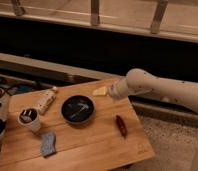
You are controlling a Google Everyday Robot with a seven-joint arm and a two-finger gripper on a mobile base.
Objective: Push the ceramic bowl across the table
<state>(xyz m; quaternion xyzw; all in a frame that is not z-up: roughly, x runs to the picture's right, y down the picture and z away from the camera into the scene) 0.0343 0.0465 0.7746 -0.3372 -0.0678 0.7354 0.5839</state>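
Though round, bowl (77, 108) mouth-up; pincer (110, 91) nr.

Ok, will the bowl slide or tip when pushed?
Probably slides rather than tips: the ceramic bowl is wide, shallow and flat on the table. Glossy glaze suggests it could skid off-line. The gripper sits near the table's far edge, not touching it.

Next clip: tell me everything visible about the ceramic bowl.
The ceramic bowl is round, shallow and glossy black, with pale glints inside. It sits upright near the middle of the light wooden table, and nothing else appears to touch it. The gripper hangs past the bowl's far right rim, apart from it, beside a small yellowish piece.
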